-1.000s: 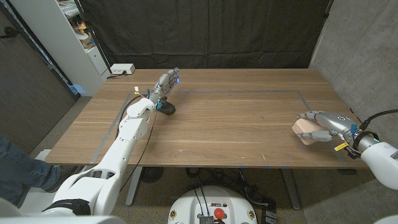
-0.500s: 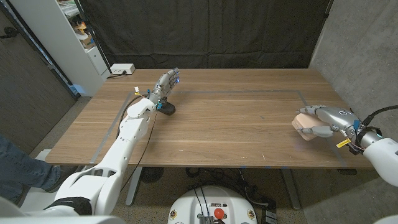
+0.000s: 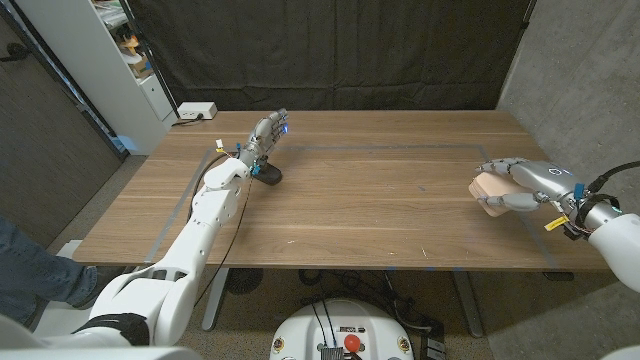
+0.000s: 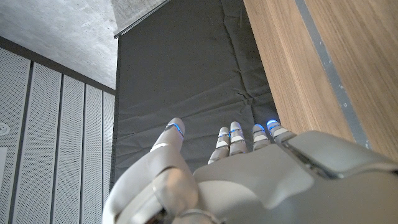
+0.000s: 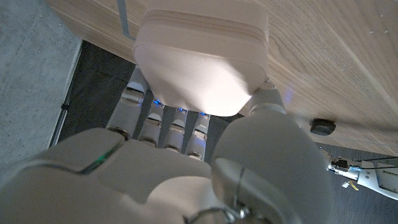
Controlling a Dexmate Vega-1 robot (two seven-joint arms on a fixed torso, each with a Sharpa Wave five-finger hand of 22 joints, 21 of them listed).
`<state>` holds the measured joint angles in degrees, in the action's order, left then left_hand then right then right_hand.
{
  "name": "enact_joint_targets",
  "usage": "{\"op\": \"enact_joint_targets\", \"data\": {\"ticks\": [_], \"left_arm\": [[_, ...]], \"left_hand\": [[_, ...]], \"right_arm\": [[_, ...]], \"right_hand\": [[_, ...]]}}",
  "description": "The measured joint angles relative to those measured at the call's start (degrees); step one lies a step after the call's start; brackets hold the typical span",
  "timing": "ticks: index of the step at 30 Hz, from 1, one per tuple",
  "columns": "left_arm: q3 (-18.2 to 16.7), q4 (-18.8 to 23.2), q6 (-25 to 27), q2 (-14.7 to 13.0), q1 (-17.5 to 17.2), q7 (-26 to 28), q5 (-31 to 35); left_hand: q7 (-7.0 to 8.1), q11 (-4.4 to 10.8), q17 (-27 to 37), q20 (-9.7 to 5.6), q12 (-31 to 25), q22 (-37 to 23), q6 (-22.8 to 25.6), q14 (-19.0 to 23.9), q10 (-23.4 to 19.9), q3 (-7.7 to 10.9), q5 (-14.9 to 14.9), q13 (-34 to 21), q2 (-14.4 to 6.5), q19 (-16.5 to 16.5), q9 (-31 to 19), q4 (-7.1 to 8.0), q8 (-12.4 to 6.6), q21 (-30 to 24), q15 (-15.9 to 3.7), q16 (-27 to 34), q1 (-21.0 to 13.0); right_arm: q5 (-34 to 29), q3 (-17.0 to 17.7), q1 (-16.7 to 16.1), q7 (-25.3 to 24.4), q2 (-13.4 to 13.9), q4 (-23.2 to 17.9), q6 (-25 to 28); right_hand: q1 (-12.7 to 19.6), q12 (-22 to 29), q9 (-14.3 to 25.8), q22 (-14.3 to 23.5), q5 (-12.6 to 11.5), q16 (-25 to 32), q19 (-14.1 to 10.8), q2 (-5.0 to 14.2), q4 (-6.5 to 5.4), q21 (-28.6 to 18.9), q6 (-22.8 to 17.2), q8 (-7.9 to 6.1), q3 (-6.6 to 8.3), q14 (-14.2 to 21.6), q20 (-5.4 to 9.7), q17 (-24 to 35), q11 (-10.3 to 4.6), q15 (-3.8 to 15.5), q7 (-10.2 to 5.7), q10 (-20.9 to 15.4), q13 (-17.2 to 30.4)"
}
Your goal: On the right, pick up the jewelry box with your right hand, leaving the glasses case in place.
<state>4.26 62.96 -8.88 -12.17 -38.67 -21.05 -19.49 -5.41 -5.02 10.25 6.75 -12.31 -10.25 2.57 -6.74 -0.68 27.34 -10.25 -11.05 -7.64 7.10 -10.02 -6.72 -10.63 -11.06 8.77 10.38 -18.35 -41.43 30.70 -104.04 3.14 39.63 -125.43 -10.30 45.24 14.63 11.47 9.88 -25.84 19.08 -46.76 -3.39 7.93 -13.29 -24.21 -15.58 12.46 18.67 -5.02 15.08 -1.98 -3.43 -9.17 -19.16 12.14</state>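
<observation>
**Pale pink box held in the right hand at the table's right edge**

Pink and rounded, the jewelry box (image 3: 492,191) is held in the right hand (image 3: 525,185) near the right side of the wooden table (image 3: 370,200). In the head view the fingers wrap over its top and near side, while the right wrist view shows the box (image 5: 202,59) pressed between the curled fingers (image 5: 168,118) and the thumb. Its long axis seems to run roughly across the palm. It has cleared the wood; it is already raised above the table.

Far across the table, the left hand (image 3: 266,134) stands with fingers apart, holding nothing, just beside a small dark object (image 3: 268,175), possibly the glasses case. The right hand is clearly the nearer one.
</observation>
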Motion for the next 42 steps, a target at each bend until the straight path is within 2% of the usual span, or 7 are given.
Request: {"op": "enact_joint_targets", "data": {"ticks": [16, 21, 42], "left_arm": [[-0.31, -1.44, -0.78, 0.12, 0.83, -1.14, 0.07], [-0.47, -2.76, -1.25, 0.4, 1.44, -1.57, 0.09], [-0.98, -4.22, -1.99, 0.93, 2.06, -2.18, 0.25]], "left_hand": [[0.0, 0.0, 0.0, 0.0, 0.0, 0.0, 0.0, 0.0, 0.0, 0.16, 0.0, 0.0, 0.0, 0.0, 0.0, -0.15, 0.0, 0.0, 0.0, 0.0, 0.0], [0.0, 0.0, 0.0, 0.0, 0.0, 0.0, 0.0, 0.0, 0.0, 0.15, 0.0, 0.0, 0.0, 0.0, 0.0, -0.16, 0.0, 0.0, 0.0, 0.0, 0.0], [0.0, 0.0, 0.0, 0.0, 0.0, 0.0, 0.0, 0.0, 0.0, 0.4, 0.0, 0.0, 0.0, 0.0, 0.0, 0.09, 0.0, 0.0, 0.0, 0.0, 0.0]], "right_arm": [[-0.9, 2.01, 1.81, 1.16, -3.04, -2.48, -2.01], [-1.27, 2.54, 2.42, 1.69, -3.81, -3.08, -2.87], [-1.62, 3.59, 4.42, 3.14, -5.69, -4.17, -4.99]], "right_hand": [[0.07, 0.0, 0.0, 0.0, 0.43, -0.04, 0.02, -0.07, 0.02, 0.38, -0.37, 0.0, -0.02, 0.1, -0.02, 0.24, 0.24, 0.1, -0.04, -0.2, -0.01], [0.07, 0.0, 0.0, 0.0, 0.43, -0.14, 0.02, -0.07, -0.38, 0.37, -0.58, 0.34, -0.1, 0.19, -0.02, 0.23, 0.21, 0.19, 0.16, -0.22, -0.01], [0.07, -0.24, 0.0, 0.0, 1.09, 0.01, 0.03, -0.07, -0.37, 0.6, -1.08, 0.33, -0.11, 0.4, -0.03, 0.52, -0.06, -0.02, 0.06, -0.49, -0.01]]}}
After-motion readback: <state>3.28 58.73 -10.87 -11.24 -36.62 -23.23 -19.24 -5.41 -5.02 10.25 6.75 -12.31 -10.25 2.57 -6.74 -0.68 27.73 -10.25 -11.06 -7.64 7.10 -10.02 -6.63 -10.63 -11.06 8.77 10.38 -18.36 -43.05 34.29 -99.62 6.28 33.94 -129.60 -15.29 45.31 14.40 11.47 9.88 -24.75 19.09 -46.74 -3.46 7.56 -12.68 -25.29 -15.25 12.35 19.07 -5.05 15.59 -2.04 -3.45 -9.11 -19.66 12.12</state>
